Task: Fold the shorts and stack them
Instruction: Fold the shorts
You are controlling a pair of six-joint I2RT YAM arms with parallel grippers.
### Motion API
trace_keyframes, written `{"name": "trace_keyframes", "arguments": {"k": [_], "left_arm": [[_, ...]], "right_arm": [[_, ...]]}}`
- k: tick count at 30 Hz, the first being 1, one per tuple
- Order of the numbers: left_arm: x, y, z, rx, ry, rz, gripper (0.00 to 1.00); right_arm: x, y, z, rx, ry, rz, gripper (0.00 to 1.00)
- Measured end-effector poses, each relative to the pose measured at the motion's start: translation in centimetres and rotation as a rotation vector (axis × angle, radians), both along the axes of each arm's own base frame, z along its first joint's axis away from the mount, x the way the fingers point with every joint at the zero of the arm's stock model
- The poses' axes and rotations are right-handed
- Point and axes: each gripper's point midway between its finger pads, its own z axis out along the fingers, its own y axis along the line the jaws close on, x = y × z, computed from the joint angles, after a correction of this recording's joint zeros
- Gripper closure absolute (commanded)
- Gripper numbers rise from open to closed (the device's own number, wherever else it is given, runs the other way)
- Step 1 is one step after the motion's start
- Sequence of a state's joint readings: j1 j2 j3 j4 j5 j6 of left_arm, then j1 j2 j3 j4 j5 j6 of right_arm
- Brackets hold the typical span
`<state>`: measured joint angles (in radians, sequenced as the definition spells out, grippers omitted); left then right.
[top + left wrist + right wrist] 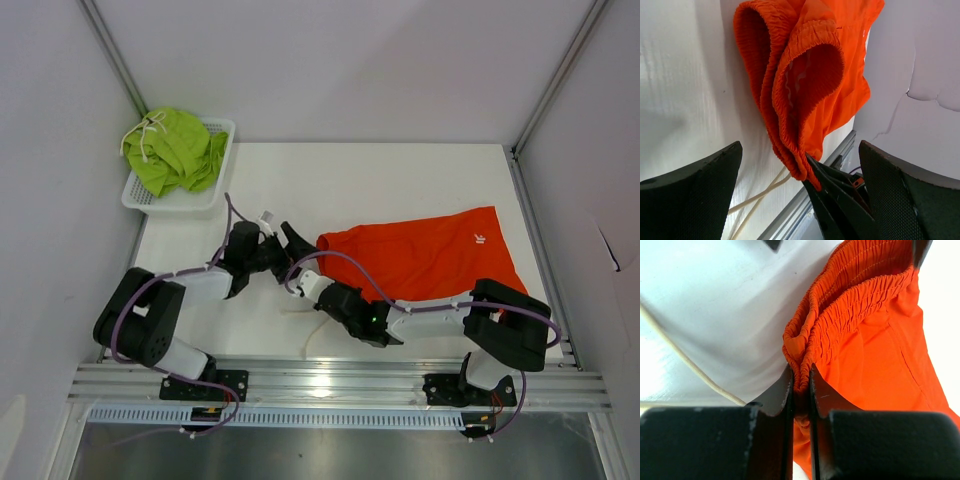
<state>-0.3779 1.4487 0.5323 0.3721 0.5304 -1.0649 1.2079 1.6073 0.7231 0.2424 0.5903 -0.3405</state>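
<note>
Orange shorts on the table, one waistband corner pinched by the right gripper.

We see the white table (300,190) with the orange shorts (420,255) lying across its right half, legs toward the right. The green shorts (175,150) sit bunched in the basket (222,160) at the far left corner, well apart. The right gripper (800,382) is clamped on the gathered waistband (840,305) at its near corner. The left gripper (283,238) hangs just beside the other end with its jaws spread wide, holding nothing. A white drawstring (690,370) trails loose on the table. We judge the cloth light, limp and a little slick, so it will sag and slide. The thick elastic waistband is the surest hold, one corner for each gripper.
</note>
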Motion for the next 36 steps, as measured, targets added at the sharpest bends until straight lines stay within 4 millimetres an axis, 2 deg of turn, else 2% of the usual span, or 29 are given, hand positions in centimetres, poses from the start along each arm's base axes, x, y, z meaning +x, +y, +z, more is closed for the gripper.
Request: {"name": "trace_keyframes", "arguments": {"k": [7, 14, 22, 29, 30, 36], "left_arm": [[0.4, -1.7, -0.9, -0.045, 0.041, 0.002, 0.01], [0.0, -4.3, -1.6, -0.077, 0.065, -0.04, 0.01], [0.7, -4.7, -2.7, -0.092, 0.086, -0.001, 0.01], [2.8, -5.2, -3.6, -0.113, 0.075, 0.052, 0.11], [3.1, -5.3, -3.8, -0.115, 0.076, 0.057, 0.16], [4.4, -5.7, -3.4, -0.137, 0.05, 0.081, 0.32]], "right_arm": [[0.1, 0.0, -0.1, 0.006, 0.009, 0.006, 0.98], [0.1, 0.1, -0.2, 0.008, 0.014, 0.01, 0.98], [0.0, 0.1, -0.1, 0.016, 0.019, 0.012, 0.98], [-0.1, 0.3, 0.4, 0.038, 0.022, 0.02, 0.98], [-0.1, 0.3, 0.4, 0.039, 0.023, 0.021, 0.98], [-0.1, 0.4, 0.5, 0.042, 0.024, 0.022, 0.98]]}}
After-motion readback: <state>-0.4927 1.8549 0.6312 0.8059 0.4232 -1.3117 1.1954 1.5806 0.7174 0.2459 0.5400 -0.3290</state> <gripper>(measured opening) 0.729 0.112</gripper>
